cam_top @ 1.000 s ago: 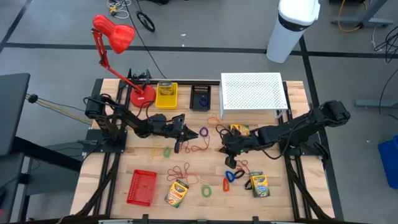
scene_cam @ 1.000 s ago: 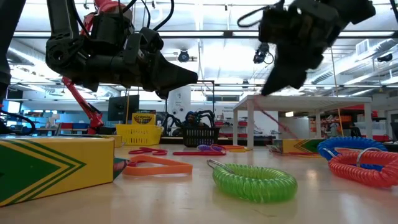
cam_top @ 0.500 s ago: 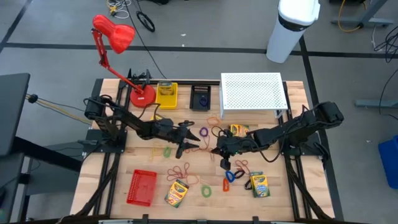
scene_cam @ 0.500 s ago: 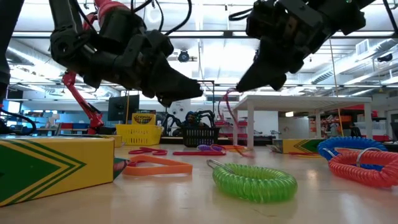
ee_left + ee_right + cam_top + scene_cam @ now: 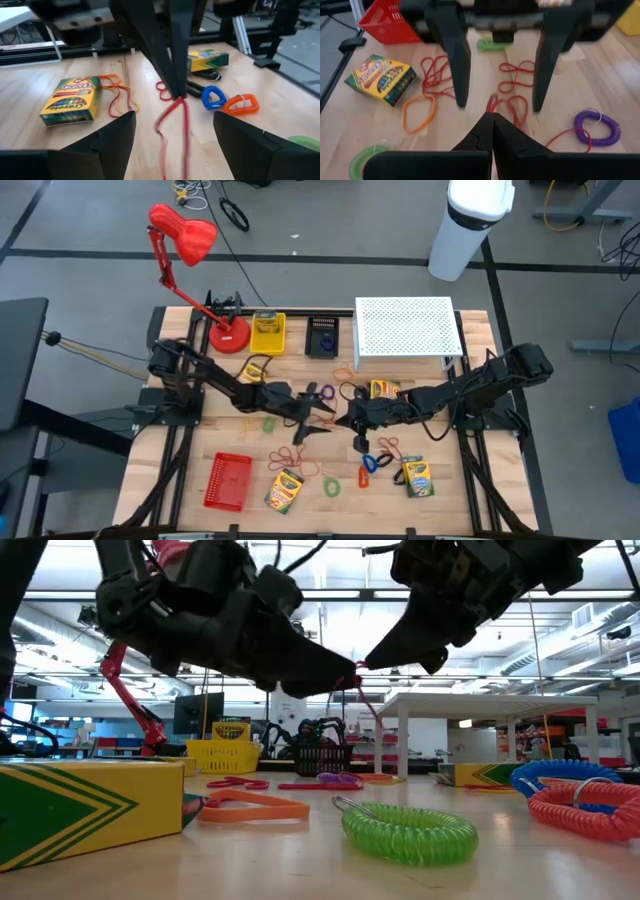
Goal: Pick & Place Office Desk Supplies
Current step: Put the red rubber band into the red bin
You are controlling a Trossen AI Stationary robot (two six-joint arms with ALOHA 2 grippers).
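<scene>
A thin red rubber band (image 5: pixel 176 125) hangs above the middle of the table, with my right gripper (image 5: pixel 347 420) shut on it. My left gripper (image 5: pixel 322 414) faces it from the table's left, open wide. Its two fingers (image 5: pixel 457 70) stand on either side of the band without touching it. More red bands (image 5: pixel 288 454), coiled loops (image 5: pixel 330 487) and crayon boxes (image 5: pixel 284 490) lie on the wooden table (image 5: pixel 470 480). My right gripper pinches the red rubber band's upper end (image 5: pixel 178 99) between its two shut fingertips. The fingers come from the table's right, slanting down. The band hangs slack below them; whether its lower end rests on the table, I cannot tell.
At the back stand a red lamp (image 5: pixel 185 240), a yellow bin (image 5: pixel 267 332), a black bin (image 5: pixel 322 337) and a white perforated riser (image 5: pixel 405 330). A red basket (image 5: pixel 228 480) sits front left. Crayon boxes (image 5: pixel 385 388) and blue and orange clips (image 5: pixel 372 464) lie near my right arm.
My left gripper has gone toward the table's right, up to my right gripper, and has opened wide. My right gripper has shifted slightly left and tipped up a little, still holding the red band up.
</scene>
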